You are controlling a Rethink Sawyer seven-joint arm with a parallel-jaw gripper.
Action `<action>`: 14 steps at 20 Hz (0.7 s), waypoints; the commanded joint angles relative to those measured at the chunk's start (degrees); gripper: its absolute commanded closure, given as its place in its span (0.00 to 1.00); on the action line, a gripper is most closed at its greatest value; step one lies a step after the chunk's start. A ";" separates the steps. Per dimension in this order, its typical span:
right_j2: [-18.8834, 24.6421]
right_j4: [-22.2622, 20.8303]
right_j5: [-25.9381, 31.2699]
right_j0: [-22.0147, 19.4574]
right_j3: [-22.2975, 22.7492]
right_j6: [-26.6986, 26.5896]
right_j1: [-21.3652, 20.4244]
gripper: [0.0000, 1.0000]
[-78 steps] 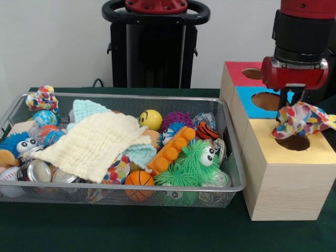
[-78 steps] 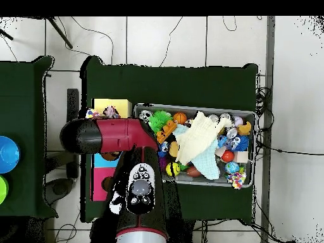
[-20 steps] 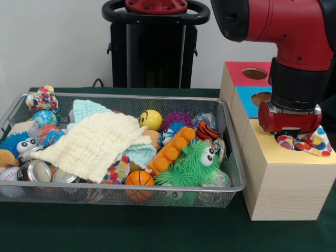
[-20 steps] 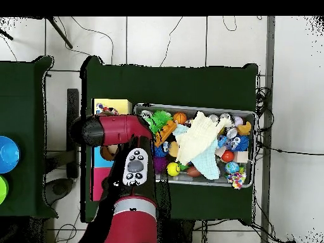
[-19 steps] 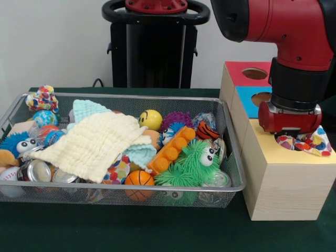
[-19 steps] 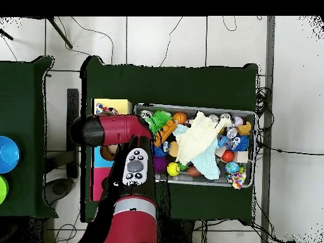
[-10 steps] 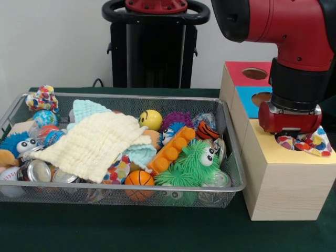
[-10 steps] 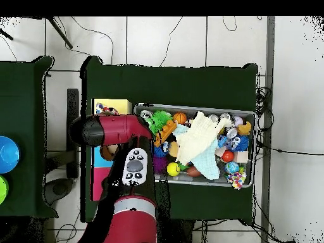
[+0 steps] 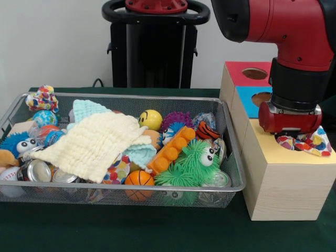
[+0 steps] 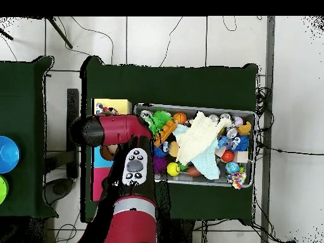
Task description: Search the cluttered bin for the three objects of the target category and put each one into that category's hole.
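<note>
My gripper (image 9: 293, 134) is low over the yellow-topped wooden box (image 9: 286, 181), pressed down where the hole lies. A spotted cloth (image 9: 310, 143) bunches around it on the box top, and the hole itself is mostly hidden under them. Whether the gripper still holds the cloth does not show. The wire mesh bin (image 9: 131, 95) stands left of the boxes. A second spotted cloth (image 9: 43, 98) lies on its far left corner. A third spotted piece (image 9: 118, 170) peeks out under the pale-yellow cloth. In the overhead view the arm (image 10: 117, 131) covers the gripper.
The blue-topped box (image 9: 245, 101) and the red-topped box (image 9: 237, 73) stand behind the yellow one. The bin holds a pale-yellow waffle cloth (image 9: 92, 144), a mint-green cloth (image 9: 86, 109), a green furry toy (image 9: 191, 165), balls and cans. A side table with bowls (image 10: 6, 154) stands beside.
Since about four seconds ago the gripper came down with the spotted cloth from above the hole onto it. Over the last second nothing has visibly moved.
</note>
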 commanded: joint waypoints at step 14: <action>4.51 -0.30 1.69 -1.55 3.64 6.47 4.46 0.00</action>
